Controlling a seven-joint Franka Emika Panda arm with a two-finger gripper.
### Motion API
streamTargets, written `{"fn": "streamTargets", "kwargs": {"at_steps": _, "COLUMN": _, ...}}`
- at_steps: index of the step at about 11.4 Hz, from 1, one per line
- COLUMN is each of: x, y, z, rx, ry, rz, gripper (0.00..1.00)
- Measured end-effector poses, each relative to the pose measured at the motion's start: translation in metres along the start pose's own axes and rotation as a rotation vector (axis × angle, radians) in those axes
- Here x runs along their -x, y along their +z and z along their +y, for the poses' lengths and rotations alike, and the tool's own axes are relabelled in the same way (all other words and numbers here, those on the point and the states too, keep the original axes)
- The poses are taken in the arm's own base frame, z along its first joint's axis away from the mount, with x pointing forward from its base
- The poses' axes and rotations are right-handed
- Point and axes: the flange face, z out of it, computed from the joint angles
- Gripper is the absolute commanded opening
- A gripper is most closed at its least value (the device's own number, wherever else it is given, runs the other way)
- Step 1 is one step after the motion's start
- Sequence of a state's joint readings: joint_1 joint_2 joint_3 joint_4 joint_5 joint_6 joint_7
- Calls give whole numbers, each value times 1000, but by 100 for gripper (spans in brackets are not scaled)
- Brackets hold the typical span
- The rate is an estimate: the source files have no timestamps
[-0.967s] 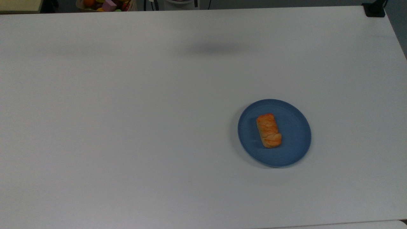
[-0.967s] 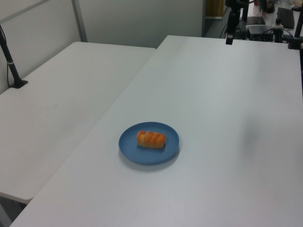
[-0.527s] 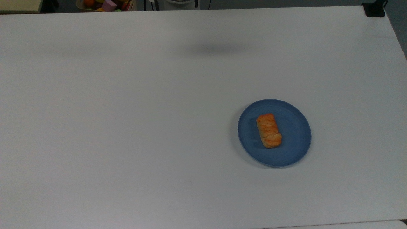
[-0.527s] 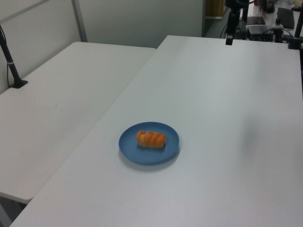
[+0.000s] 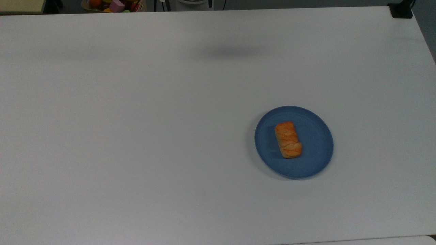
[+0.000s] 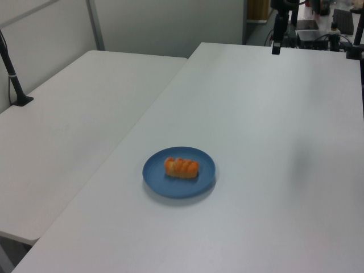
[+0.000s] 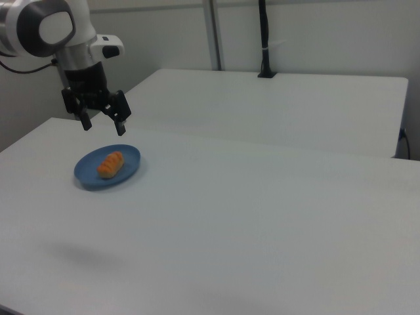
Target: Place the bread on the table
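Observation:
The bread (image 5: pixel 288 140) is a small golden-orange braided roll lying on a round blue plate (image 5: pixel 316 136), right of the middle of the white table (image 5: pixel 136 136) in the top view. In the left view the bread (image 6: pixel 182 167) rests on the plate (image 6: pixel 179 185) near the table's left edge. In the right view my gripper (image 7: pixel 103 126) hangs in the air, open and holding nothing. It appears just above the bread (image 7: pixel 110 164) and plate (image 7: pixel 128 157) and touches neither.
A second white table (image 6: pixel 74 119) adjoins on the left view's left, with a black pole clamped to it (image 6: pixel 14 79). A bin of colourful toys (image 5: pixel 114 5) sits beyond the top view's upper edge. A black clamp (image 5: pixel 401 10) grips the table corner.
The faint shadow on the table has stayed in the same place. Bread and plate have not moved.

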State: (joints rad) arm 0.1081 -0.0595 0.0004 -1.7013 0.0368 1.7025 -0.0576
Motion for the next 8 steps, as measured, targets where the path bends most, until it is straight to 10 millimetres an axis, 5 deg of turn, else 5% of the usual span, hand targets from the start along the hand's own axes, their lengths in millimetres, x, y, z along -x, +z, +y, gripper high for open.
{"fn": "streamTargets", "kwargs": {"at_steps": 5, "x": 1, "y": 10, "z": -8, "rx": -3, "ry": -31, "rz": -49, "gripper": 100}}
{"fn": "streamTargets", "kwargs": {"at_steps": 8, "x": -36, "y": 22, "z": -40, "rx": -6, "ry": -67, "rz": -48, "gripper": 100}}
